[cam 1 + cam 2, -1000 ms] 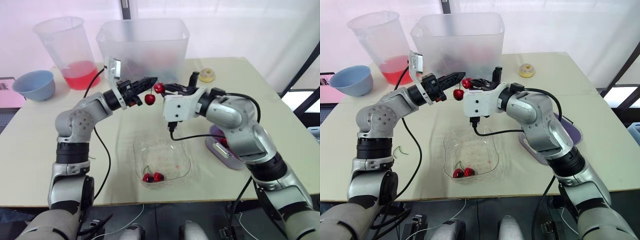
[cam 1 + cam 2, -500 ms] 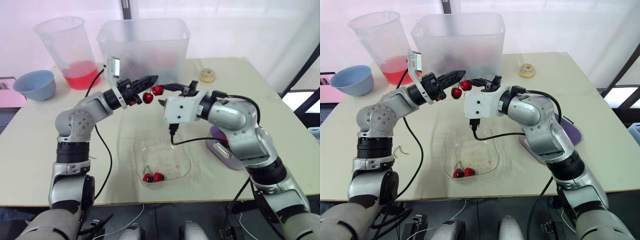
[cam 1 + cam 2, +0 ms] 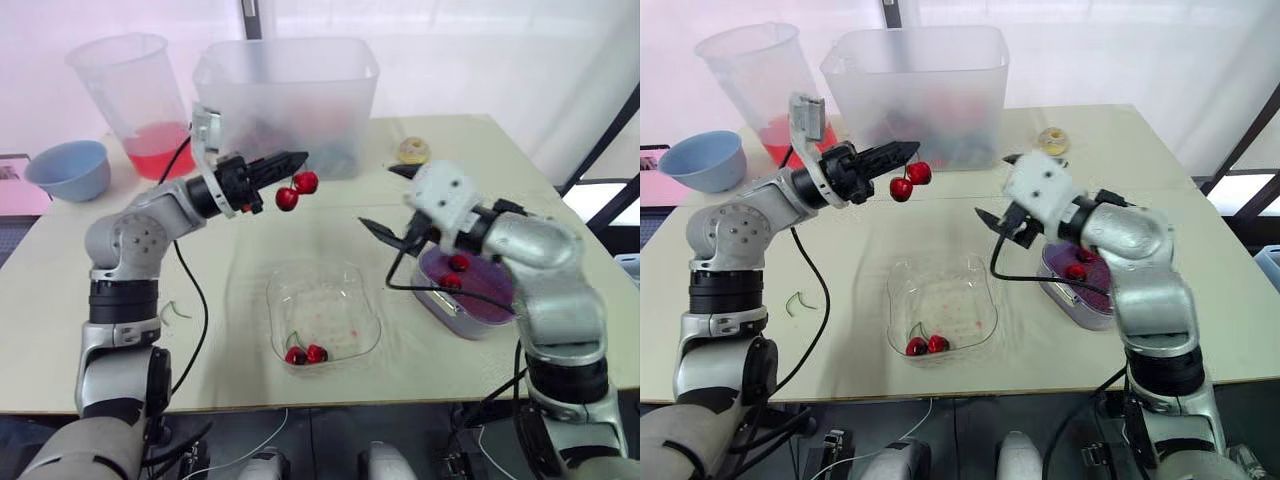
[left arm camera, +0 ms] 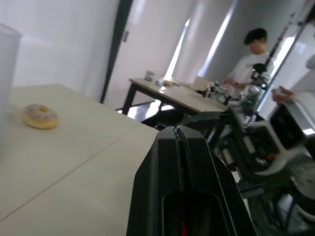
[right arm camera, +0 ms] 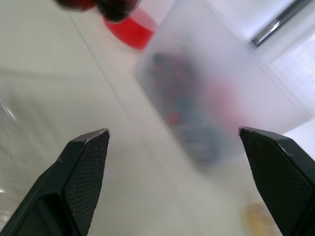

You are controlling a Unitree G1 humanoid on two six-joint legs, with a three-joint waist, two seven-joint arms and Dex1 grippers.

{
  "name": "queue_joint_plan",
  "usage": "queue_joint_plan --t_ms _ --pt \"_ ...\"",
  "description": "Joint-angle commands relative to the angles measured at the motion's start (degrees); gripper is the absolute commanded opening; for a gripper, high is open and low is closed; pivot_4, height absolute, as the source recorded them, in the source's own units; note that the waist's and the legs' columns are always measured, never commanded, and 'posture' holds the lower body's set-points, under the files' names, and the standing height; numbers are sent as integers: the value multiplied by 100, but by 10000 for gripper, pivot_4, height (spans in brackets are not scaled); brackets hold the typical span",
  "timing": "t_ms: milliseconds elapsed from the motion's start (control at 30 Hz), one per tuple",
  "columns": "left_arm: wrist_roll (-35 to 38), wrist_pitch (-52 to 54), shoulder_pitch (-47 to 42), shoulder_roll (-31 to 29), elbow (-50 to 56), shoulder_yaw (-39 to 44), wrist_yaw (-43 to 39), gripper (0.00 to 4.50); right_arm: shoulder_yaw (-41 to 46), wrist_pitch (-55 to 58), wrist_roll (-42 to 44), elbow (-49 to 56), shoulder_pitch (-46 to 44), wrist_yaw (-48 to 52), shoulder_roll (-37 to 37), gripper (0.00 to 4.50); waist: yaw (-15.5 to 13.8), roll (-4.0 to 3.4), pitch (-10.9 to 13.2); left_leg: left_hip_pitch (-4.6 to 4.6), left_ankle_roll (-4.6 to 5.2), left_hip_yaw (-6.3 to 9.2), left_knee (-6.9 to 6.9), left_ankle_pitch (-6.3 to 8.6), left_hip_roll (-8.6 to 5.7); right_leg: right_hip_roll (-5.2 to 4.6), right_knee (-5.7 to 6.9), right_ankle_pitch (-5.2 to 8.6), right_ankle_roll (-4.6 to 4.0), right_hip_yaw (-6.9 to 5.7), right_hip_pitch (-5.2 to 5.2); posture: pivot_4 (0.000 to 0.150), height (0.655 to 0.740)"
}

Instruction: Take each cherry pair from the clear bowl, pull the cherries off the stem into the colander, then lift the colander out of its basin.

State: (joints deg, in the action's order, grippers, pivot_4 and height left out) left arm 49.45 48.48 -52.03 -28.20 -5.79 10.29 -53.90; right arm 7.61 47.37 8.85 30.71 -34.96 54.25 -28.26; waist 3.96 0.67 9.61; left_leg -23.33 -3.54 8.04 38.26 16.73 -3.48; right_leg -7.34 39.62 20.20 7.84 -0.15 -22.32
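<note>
My left gripper (image 3: 298,159) is shut on the stem of a cherry pair (image 3: 296,190), which hangs from it above the table in front of the big bin. My right gripper (image 3: 386,199) stands wide open to the right of the pair and apart from it, with nothing between its fingers (image 5: 83,167). Just right of it sits the purple colander (image 3: 478,305) in its basin, with two cherries (image 3: 456,271) inside. The clear bowl (image 3: 372,310) lies near the table's front edge and holds one cherry pair (image 3: 306,354).
A large translucent bin (image 3: 290,90) stands at the back, a pitcher of red liquid (image 3: 135,100) and a blue bowl (image 3: 68,168) to its left. A doughnut (image 3: 413,150) lies at the back right. A loose green stem (image 3: 175,312) lies left of the bowl. A person (image 4: 251,54) sits far behind.
My right gripper let go of the cherry, opened wide and drew back to the right toward the colander. The left gripper pulled slightly left with both cherries still on the stem.
</note>
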Motion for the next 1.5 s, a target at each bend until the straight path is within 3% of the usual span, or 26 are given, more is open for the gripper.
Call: queue_joint_plan --t_ms 33,100,167,267,567,967,1000,1067,1133,1233,1500 --pt "337 129 7 -135 457 13 -456 0 785 1558 1646 501 0 164 232 44789 -1 0 0 0 0 1 0 0 1 0 0 0 0 0 -2 1500 7400" --pt "378 164 57 -181 566 -38 -626 0 1473 2923 2834 525 -194 192 561 44789 -4 -1 0 1 0 4 1 0 1 -1 -1 0 0 1 2 1500 7400" --pt "404 242 106 -241 630 -95 -756 0 1778 3552 3311 493 -337 -33 810 44789 -1 -2 -1 3 0 6 2 0 3 -1 -1 0 0 1 6 1500 7400" --pt "390 350 191 -323 667 -235 -994 0 1553 3773 3455 441 -301 -440 795 44789 1 -3 -2 9 0 9 0 0 2 -1 0 0 0 1 5 1500 7400" --pt "228 305 248 -238 751 -558 -1008 0 1635 4437 3996 -92 -1363 -1535 1543 44789 -3 -4 -2 9 0 9 0 0 3 -4 17 0 0 6 -3 1500 7400" --pt "353 352 364 -78 907 -445 -642 0 1334 4395 4460 -254 -1286 -2076 1521 44789 11 -4 -2 8 0 8 2 0 0 -21 33 0 0 6 -10 1500 7400" --pt "364 353 372 -75 920 -443 -630 0 1327 4380 4487 -269 -1271 -2103 1502 39058 7 -4 -2 8 0 8 2 0 0 -21 34 0 0 6 -10 1500 7400" --pt "378 356 385 -73 940 -438 -616 0 1350 4369 4561 -304 -1253 -2178 1502 31752 3 -4 -2 8 0 8 3 0 0 -21 34 0 0 6 -9 1500 7400" --pt "397 361 389 -61 935 -430 -593 0 1359 4338 4619 -336 -1238 -2252 1494 20403 6 -4 -2 8 0 8 3 0 -2 -23 34 0 0 6 -9 1500 7400" --pt "429 370 443 -39 972 -440 -551 0 1357 4309 4705 -360 -1225 -2331 1469 8495 10 -4 -2 8 0 8 2 0 -1 -22 34 0 0 6 -10 1500 7400" --pt "461 310 438 -26 951 -453 -521 0 1350 4208 4997 -459 -1172 -2518 1352 8495 6 -4 -2 8 0 7 2 0 -1 -22 34 0 0 6 -9 1500 7400"
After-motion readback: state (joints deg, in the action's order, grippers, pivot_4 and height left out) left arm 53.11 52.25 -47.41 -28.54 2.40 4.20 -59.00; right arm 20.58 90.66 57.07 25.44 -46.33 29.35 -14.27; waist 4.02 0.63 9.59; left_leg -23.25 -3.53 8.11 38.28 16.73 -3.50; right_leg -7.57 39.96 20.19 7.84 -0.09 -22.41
